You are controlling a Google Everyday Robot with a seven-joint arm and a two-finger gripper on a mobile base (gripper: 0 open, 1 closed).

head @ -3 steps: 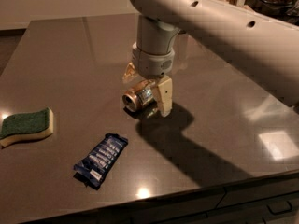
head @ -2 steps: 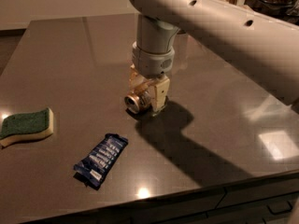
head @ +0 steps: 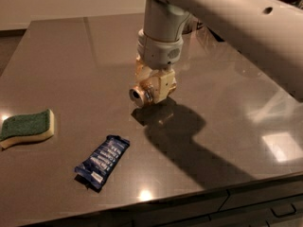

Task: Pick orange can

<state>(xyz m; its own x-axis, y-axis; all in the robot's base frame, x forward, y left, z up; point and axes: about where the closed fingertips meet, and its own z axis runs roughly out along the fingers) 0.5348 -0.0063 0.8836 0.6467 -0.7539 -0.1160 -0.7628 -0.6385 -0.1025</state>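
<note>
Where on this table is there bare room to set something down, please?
The table is bare along its right side and across the back left, behind the sponge. It is crowded at centre, where the gripper clasps the orange can, and front left, round the blue wrapper.

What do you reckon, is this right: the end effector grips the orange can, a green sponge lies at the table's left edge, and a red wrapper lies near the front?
Not quite: the wrapper is dark blue, not red, as the camera view shows. The rest holds: the end effector grips the orange can, and the green sponge lies at the table's left edge.
</note>
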